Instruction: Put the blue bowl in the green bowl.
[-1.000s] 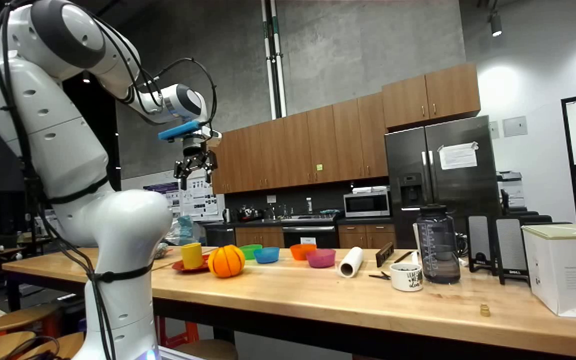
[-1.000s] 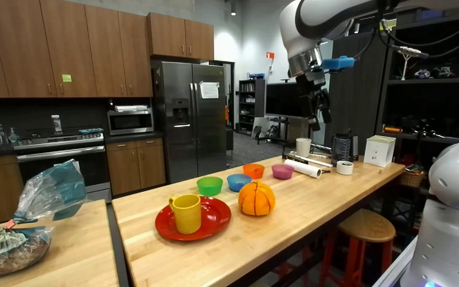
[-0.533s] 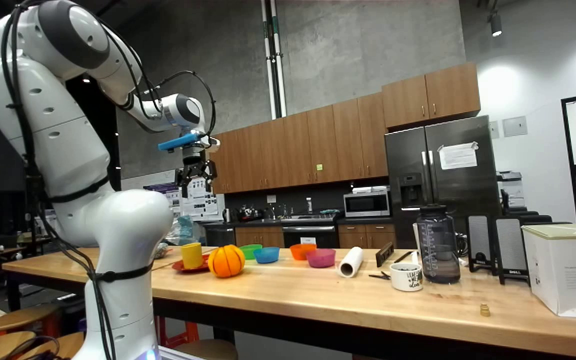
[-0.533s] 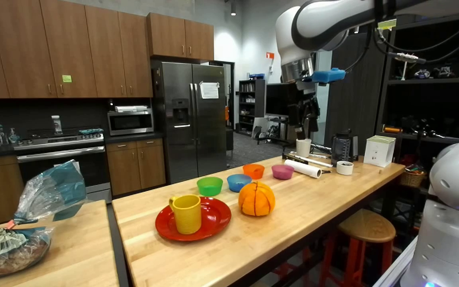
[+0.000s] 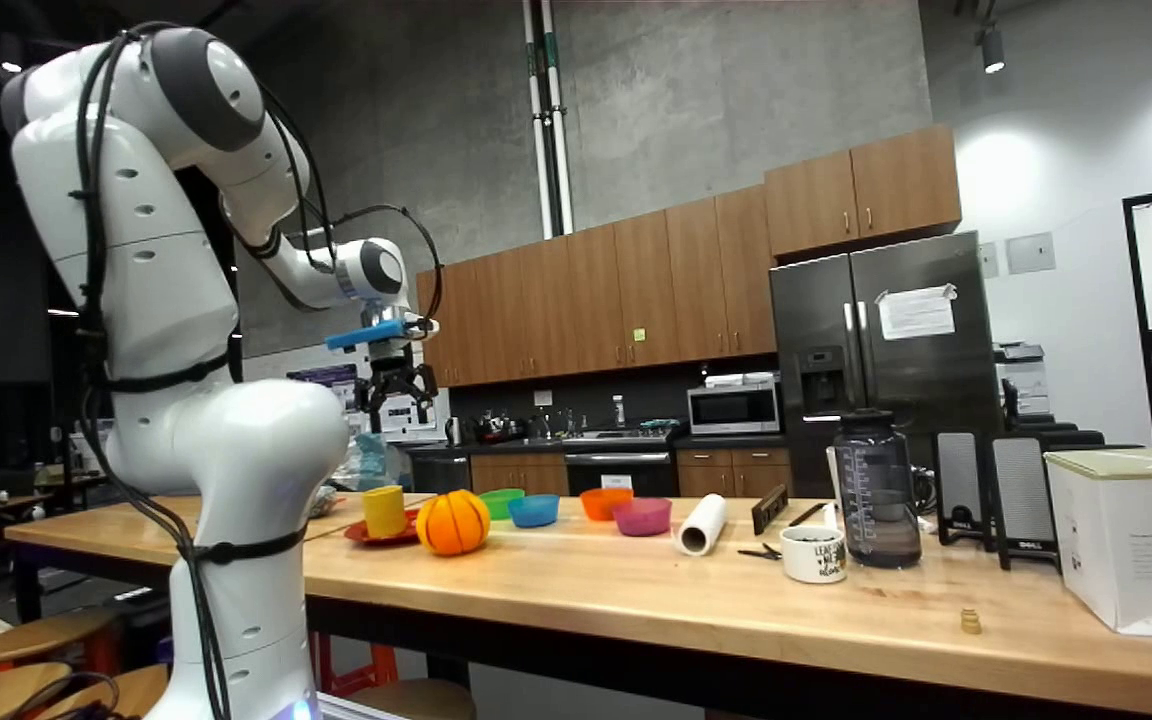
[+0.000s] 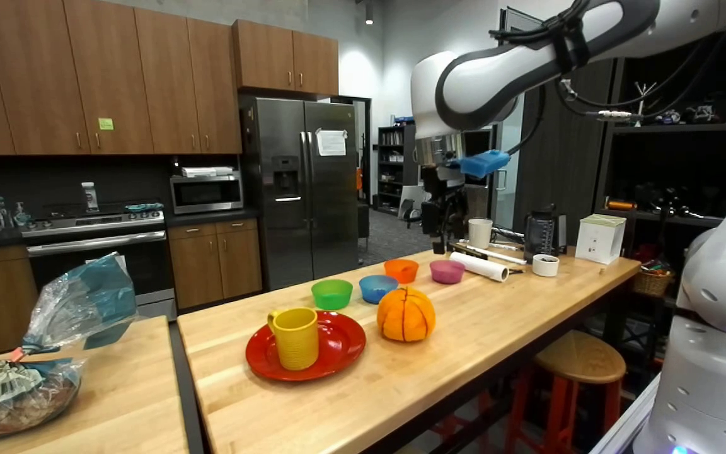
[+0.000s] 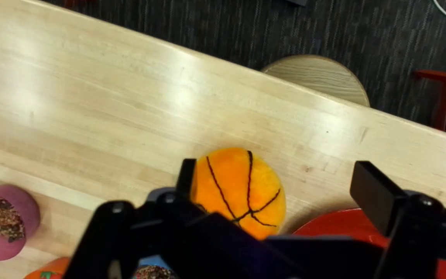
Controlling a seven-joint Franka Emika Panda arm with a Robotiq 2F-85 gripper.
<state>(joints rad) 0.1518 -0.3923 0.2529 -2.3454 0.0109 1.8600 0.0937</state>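
Note:
The blue bowl (image 5: pixel 533 511) stands on the wooden table in both exterior views (image 6: pixel 378 290). In the wrist view a bit of it (image 7: pixel 151 261) shows at the bottom edge, with dark speckled matter inside; the rest is hidden behind a finger. The green bowl (image 6: pixel 331 295) stands beside the blue bowl, apart from it, and shows partly in an exterior view (image 5: pixel 502 500). It is not visible in the wrist view. My gripper (image 5: pixel 401 408) is open and empty, high above the table, fingers pointing down (image 6: pixel 447 242). In the wrist view its fingers (image 7: pixel 277 186) are wide apart.
An orange pumpkin-like object (image 6: pixel 406 314) stands close in front of the blue bowl. A red plate (image 6: pixel 345 353) with a yellow mug (image 6: pixel 298 340) is near the green bowl. An orange bowl (image 6: pixel 401 271), a pink bowl (image 6: pixel 447 272) and a white roll (image 6: pixel 479 266) stand farther along.
My gripper has moved down toward the table; in an exterior view it has also shifted left. It stays open. The bowls and other objects have not moved.

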